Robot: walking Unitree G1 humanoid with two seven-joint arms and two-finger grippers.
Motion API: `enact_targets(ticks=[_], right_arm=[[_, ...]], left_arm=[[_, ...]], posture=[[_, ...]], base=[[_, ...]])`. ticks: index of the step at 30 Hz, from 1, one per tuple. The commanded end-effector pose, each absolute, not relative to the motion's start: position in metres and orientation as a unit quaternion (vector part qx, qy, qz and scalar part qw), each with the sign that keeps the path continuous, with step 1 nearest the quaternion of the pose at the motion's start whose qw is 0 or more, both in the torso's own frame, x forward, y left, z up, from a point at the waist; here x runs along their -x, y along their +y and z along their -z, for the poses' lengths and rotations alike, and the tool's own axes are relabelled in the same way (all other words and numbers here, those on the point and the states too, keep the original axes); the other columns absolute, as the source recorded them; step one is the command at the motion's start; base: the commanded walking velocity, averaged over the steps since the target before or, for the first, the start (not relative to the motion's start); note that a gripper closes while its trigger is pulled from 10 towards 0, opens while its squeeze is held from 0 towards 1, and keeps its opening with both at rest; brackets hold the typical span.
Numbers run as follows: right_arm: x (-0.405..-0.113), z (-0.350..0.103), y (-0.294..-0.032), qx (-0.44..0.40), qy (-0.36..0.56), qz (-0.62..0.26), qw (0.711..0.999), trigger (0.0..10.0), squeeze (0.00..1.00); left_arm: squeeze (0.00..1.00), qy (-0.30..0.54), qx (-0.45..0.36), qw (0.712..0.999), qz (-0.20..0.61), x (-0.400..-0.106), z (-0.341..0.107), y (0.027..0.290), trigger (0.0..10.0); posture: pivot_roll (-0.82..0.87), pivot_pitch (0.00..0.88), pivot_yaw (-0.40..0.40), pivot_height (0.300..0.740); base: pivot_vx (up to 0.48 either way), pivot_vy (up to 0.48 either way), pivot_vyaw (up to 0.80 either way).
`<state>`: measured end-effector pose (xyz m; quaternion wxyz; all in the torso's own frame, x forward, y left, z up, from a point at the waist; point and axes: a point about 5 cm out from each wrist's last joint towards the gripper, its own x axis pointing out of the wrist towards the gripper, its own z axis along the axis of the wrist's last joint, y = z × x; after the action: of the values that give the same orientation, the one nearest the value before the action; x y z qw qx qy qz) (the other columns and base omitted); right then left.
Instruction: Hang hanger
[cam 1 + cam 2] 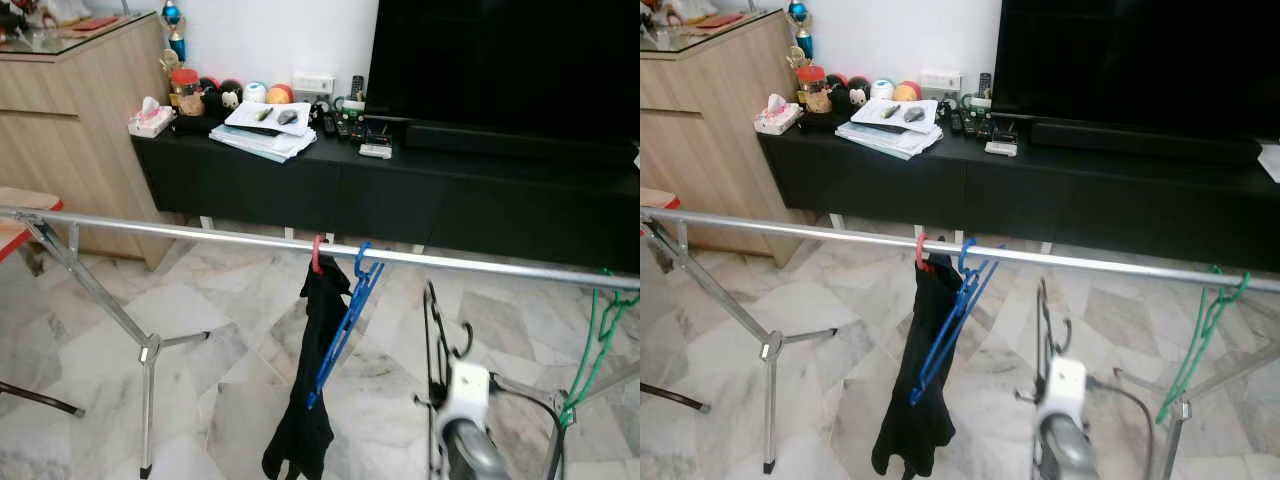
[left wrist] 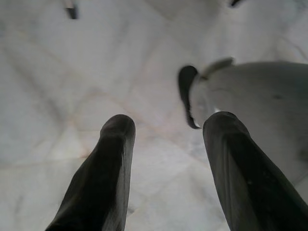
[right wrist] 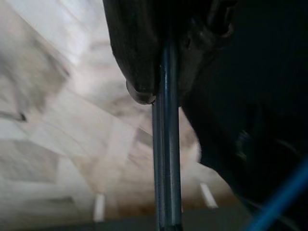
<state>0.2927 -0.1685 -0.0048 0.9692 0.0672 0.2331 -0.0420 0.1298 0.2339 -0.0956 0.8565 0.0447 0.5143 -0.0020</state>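
**One:** Right gripper first, since it sits closest to your lens. Its two fingers are pinched tight on a thin dark bar of the black hanger, and nothing else carries that hanger. A bar this slim will probably swivel in the pinch if you swing the arm fast.

**Two:** And if it swivels, your hook turns away from the rail. At the moment the hook hangs below the rail, near it but not touching. You need to lift it over the top, not push it in from the side.

**One:** Watch what's beside it, too. Just to the left the blue hanger hangs at a slant, with the red hanger and its black garment next along. If you drift that way, your frame could catch in the blue one and drag it down the rail.

**Two:** The bare stretch between the blue hanger and the green hanger looks the safest place to aim. If you bump the rail from underneath, everything on it may start swaying.

**One:** Don't let go until the hook carries the weight, or the hanger ends up on the marble floor. Your left gripper hangs idle over that floor, fingers spread wide with nothing between them.
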Motion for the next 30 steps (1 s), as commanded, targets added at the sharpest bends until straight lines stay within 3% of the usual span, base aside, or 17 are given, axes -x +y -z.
enact_targets(ticks=[1,10,30], right_arm=[[-0.295,0.0,-0.181,-0.07,0.215,0.073,0.971,10.0,0.0],[-0.304,-0.017,-0.194,-0.069,0.152,0.142,0.976,10.0,0.0],[-0.338,-0.053,-0.201,-0.047,0.145,0.124,0.981,10.0,0.0]], left_arm=[[0.0,0.528,-0.046,0.848,0.004,-0.12,0.099,0.233,10.0],[0.0,0.529,-0.05,0.847,0.011,-0.119,0.1,0.231,10.0],[0.0,0.528,-0.053,0.847,0.026,-0.122,0.102,0.219,10.0]], posture=[[-0.08,0.06,0.016,0.74],[-0.08,0.055,0.013,0.74],[-0.08,0.03,0.017,0.74]], base=[[0.0,0.0,0.0],[0.0,0.0,0.0],[0.0,0.0,0.0]])
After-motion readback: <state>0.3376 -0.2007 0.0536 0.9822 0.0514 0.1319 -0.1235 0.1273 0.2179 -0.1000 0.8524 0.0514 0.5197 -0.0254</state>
